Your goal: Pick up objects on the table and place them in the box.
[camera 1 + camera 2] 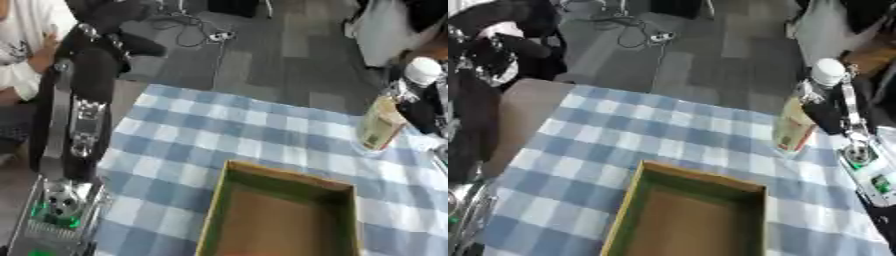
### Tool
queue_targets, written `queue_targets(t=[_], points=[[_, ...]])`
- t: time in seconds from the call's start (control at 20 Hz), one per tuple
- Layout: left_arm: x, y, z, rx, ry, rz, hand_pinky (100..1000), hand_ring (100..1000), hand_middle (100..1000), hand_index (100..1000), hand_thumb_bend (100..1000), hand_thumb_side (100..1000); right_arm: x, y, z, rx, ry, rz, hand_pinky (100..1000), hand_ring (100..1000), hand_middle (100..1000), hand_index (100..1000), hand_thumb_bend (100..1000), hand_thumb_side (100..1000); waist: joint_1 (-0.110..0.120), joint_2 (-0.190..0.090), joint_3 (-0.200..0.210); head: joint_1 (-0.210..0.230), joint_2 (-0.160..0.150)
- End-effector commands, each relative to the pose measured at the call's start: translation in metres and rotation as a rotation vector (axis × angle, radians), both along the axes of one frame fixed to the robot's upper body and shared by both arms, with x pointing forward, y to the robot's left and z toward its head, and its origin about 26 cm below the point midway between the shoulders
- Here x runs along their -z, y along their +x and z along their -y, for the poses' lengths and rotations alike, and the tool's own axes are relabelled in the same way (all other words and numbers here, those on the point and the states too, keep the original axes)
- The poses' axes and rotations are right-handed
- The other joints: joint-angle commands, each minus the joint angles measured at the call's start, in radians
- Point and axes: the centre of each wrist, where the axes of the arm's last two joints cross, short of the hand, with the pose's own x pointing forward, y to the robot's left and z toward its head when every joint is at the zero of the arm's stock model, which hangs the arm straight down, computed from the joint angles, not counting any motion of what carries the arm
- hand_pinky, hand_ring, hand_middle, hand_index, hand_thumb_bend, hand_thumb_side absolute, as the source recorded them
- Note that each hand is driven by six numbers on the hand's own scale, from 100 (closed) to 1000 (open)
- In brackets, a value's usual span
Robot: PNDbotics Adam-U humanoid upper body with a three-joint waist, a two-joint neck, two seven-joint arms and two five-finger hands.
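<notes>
We hold a clear plastic bottle with a white cap and yellowish label [796,127] at the far right of the blue-and-white checked tablecloth [219,130]. Our right hand [826,107] sits against its upper body, apparently curled round it. The open cardboard box with green inner walls [289,215] lies below and left of that hand. We judge the carry next: lift, move over the box, release. Our left hand [96,27] is open.
</notes>
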Motion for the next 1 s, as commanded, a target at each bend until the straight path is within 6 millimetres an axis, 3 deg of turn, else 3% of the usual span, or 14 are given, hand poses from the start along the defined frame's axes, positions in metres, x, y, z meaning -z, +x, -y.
queue_targets(t=[0.05, 0.35, 1.0], points=[[-0.005, -0.003, -0.006, -0.026, 0.018, 0.018, 672, 556, 744, 830, 472, 918, -0.021, -0.012, -0.001, -0.042, -0.018, 0.027, 100, 100, 100, 100, 100, 687, 0.007, -0.032, -0.010, -0.017, 0.035], [0.000, -0.003, -0.009, -0.040, 0.022, -0.003, 672, 555, 744, 830, 472, 918, -0.031, -0.025, -0.022, -0.160, -0.010, -0.008, 100, 100, 100, 100, 100, 686, 0.018, -0.044, -0.036, -0.072, 0.095], [0.002, -0.004, -0.007, -0.028, 0.036, -0.016, 674, 558, 745, 830, 469, 918, -0.036, -0.058, -0.063, -0.409, -0.049, -0.129, 100, 100, 100, 102, 100, 700, 0.016, -0.068, -0.047, -0.112, 0.178]])
